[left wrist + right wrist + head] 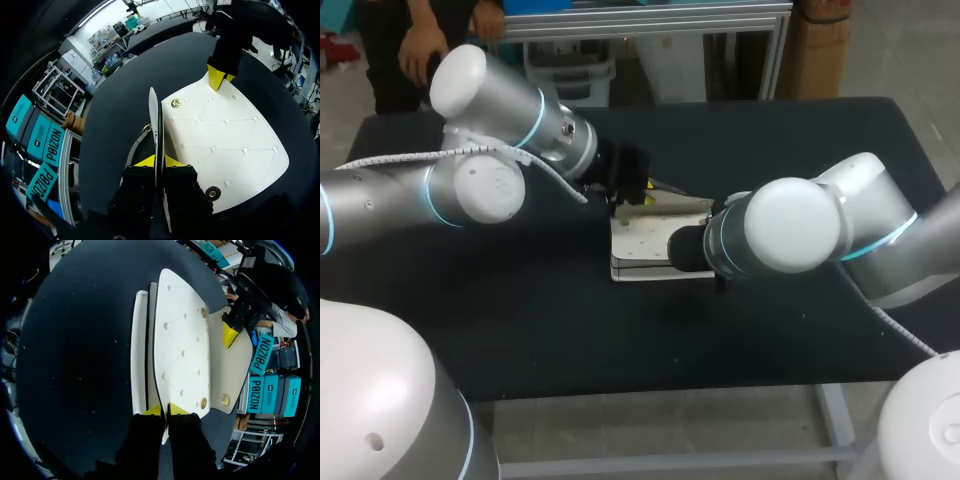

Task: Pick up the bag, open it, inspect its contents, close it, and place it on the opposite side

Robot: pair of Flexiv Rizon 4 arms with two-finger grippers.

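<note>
Quick look at the setup: white quilted bag (638,248) sits roughly mid-frame in the head cam, on the black table (520,330), w/ both arms crowded in on it. Left arm comes in from the upper left, right arm from the right, and the right arm's big white joint covers part of the bag.

Left gripper (159,161): fingers pinched nearly together on a thin white panel of the bag that stands edge-on btw the yellow tips. So it's got hold of the bag, tips almost touching. Just beside that panel the quilted face lies flat, w/ a gold stud (176,103) near one corner and a dark snap (212,192) close to the fingers. Bit of metal strap hardware (145,129) shows on the other side of the upright panel.

Right gripper (164,410): same deal, jaws squeezed down on the near edge of the quilted panel, barely any gap. Ahead of it the panel runs away from the fingers, w/ the bag's layered side strips next to it.

From the right wrist cam, the left gripper's yellow tip is at the far side, on a plainer panel of the bag.
</note>
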